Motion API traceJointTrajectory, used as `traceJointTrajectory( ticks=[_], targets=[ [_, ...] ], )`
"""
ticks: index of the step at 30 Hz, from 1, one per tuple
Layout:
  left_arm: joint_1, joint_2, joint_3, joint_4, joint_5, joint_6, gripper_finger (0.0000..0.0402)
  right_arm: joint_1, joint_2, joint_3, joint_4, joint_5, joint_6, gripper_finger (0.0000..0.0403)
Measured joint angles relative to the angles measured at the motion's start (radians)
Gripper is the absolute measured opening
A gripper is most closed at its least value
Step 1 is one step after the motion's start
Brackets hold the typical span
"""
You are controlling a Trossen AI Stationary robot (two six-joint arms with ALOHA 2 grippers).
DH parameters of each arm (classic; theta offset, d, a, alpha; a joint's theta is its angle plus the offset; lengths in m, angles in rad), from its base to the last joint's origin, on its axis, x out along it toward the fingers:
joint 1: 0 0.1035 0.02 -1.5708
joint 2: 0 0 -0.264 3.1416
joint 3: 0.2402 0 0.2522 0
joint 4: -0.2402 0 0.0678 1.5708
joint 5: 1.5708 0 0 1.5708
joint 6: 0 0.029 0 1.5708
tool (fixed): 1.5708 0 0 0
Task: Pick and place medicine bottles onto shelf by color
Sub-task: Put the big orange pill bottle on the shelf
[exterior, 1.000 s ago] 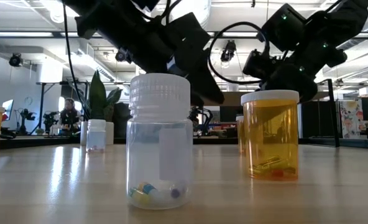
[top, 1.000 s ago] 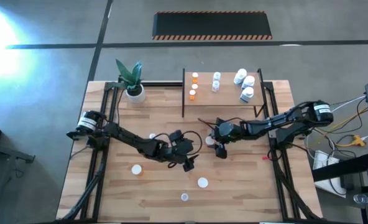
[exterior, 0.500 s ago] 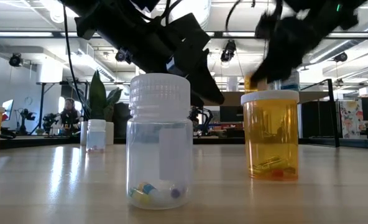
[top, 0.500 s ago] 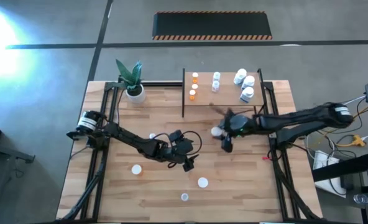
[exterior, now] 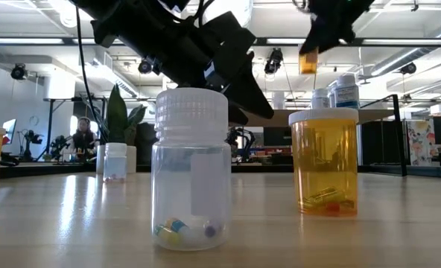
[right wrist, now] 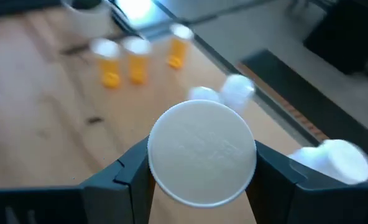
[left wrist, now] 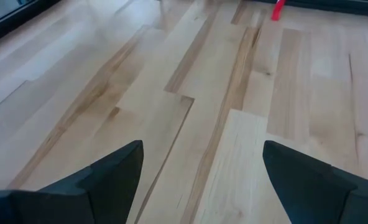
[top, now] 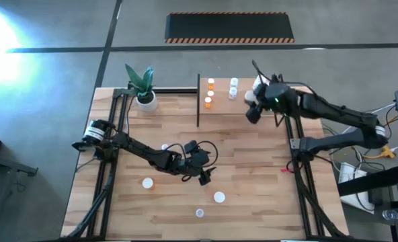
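My right gripper (top: 251, 109) is shut on an orange medicine bottle with a white cap (right wrist: 201, 152), held high over the shelf (top: 220, 109). The bottle's orange body (exterior: 308, 61) shows in the low view. On the shelf stand three orange bottles (top: 209, 93), two clear ones (top: 233, 87) and white ones (top: 259, 82) partly hidden by the arm. My left gripper (top: 204, 176) is open and empty over bare tabletop (left wrist: 202, 174). Loose bottles stand upright on the table: an orange one (top: 147, 183), another orange one (top: 219, 197) and a clear one (top: 199, 213). My right gripper pinches the orange bottle between its two fingers (right wrist: 125, 177), one on each side just below the white cap's rim (right wrist: 154, 168). The fingers slant down from above. The bottle is lifted clear, and its body hangs below the fingers above the shelf.
A white plant pot (top: 146, 99) stands at the table's far left. A small clear bottle (top: 165, 146) stands near my left arm. Black posts (top: 198, 101) frame the shelf. In the low view the clear bottle (exterior: 191, 171) and the orange one (exterior: 325, 160) stand close to the camera.
My right gripper has lifted the orange bottle from the table's middle and carried it up and toward the far right, over the shelf. The bottle is now clear of the table.
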Motion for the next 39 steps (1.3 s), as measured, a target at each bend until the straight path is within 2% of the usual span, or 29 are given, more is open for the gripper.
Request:
traceJointTrajectory(
  ticks=[5,14,21,39],
  targets=[
    [0.0,0.0,0.0,0.001,0.0,0.0,0.0313,-0.172,0.11,0.037,-0.001,-0.135,-0.105,0.0185],
    [0.0,0.0,0.0,0.001,0.0,0.0,0.0313,-0.335,0.244,0.057,0.019,-0.208,-0.18,0.0187],
    [0.0,0.0,0.0,0.001,0.001,0.0,0.0313,-0.373,0.264,0.057,0.055,-0.25,-0.181,0.0188],
    [0.0,0.0,0.0,0.002,0.001,-0.001,0.0313,-0.397,0.329,0.056,0.096,-0.25,-0.173,0.0195]
  ],
)
